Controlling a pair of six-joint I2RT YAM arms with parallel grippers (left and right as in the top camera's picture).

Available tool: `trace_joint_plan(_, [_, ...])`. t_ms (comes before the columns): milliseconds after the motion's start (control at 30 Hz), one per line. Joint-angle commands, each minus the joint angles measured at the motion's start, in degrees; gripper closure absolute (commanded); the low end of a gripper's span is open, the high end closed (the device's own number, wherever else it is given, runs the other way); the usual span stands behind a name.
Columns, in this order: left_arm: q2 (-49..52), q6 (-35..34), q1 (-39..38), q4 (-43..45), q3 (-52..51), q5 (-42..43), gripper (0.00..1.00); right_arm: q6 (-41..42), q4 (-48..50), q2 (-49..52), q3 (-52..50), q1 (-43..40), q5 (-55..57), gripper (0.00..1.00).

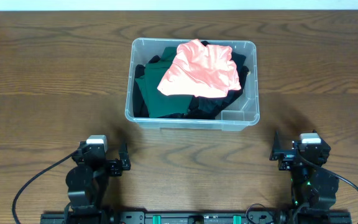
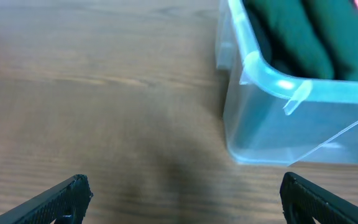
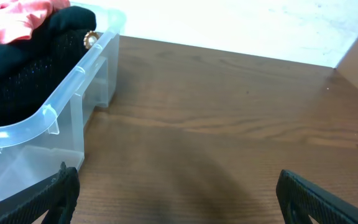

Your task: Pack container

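At 7 o'clock the left fingers [image 2: 61, 198] stand wide apart, empty. At 5 o'clock the right fingers [image 3: 316, 198] do likewise. Toward 12 o'clock on the bench [image 1: 42, 74] sits the container [image 1: 191, 123], holding green cloth [image 1: 160, 93], black cloth [image 1: 213, 106] and a coral garment [image 1: 201, 68] on top.

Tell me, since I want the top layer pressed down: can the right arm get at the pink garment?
Probably yes. The pink garment lies uncovered on top in the container, and nothing stands between it and the open right end effector.
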Motion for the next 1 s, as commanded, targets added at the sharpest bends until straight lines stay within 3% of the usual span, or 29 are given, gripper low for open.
trace_joint_plan(0, [-2.1,-0.9,-0.3,0.0,-1.2,0.3,0.02,-0.8,0.0,-0.4,-0.2,-0.4,0.0,0.01])
trace_joint_plan(967, [-2.9,-0.9,-1.2,0.1,-1.2,0.4,0.02,-0.8,0.0,-0.4,-0.2,-0.4,0.0,0.01])
